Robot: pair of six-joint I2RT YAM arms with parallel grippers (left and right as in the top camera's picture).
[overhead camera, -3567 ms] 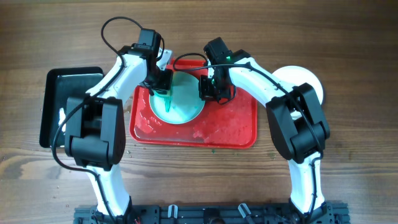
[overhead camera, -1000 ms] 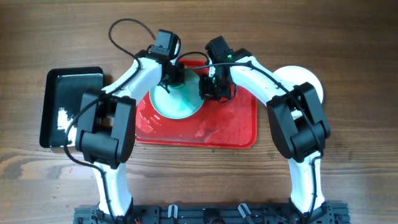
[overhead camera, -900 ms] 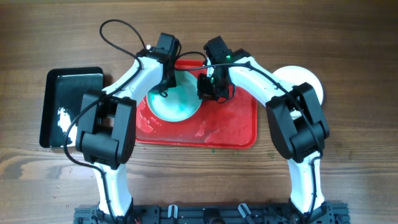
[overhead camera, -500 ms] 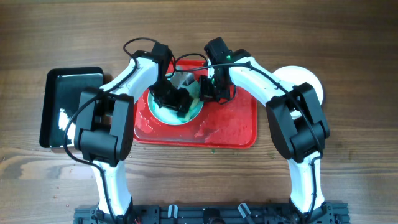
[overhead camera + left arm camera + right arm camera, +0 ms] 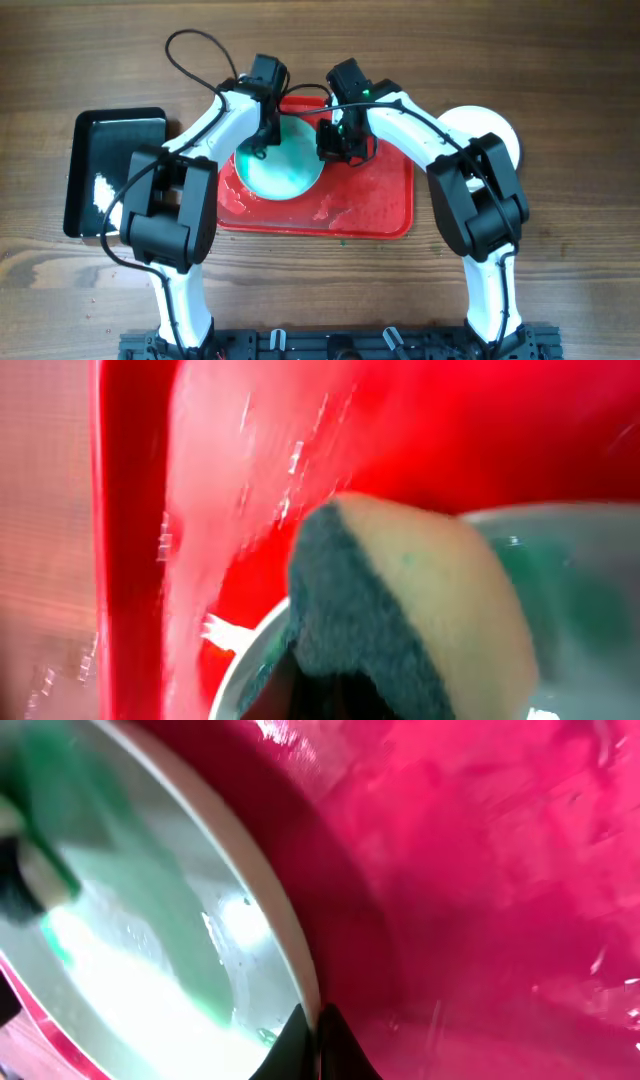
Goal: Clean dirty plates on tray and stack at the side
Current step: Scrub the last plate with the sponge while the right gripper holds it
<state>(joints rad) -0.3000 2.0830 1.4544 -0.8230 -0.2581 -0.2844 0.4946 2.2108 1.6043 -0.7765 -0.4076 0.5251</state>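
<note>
Far left: a black tray (image 5: 115, 170) lies on the wooden table (image 5: 560, 280), well apart from the red tray (image 5: 375, 205). Only a strip of wood shows between them, crossed by the left arm.

Left gripper (image 5: 263, 138) is over the far-left part of the red tray. Its jaws look clamped on a sponge (image 5: 410, 610), dark scouring face leftward, tan foam rightward. The sponge sits low in the left wrist view and hides the fingers.

The plate (image 5: 285, 170) sits in the red tray's left half, pale aqua with green smears. Its rim is near the tray's left wall. The sponge overlaps its far edge.

Right gripper (image 5: 315, 1040) is at the plate's right edge, jaws pinched together on the rim. Both arms crowd the plate from the far side.

The tray's right half is wet, bare floor.

Far right: a white plate (image 5: 497, 125) rests on the table just beside the tray, partly under the right arm.
</note>
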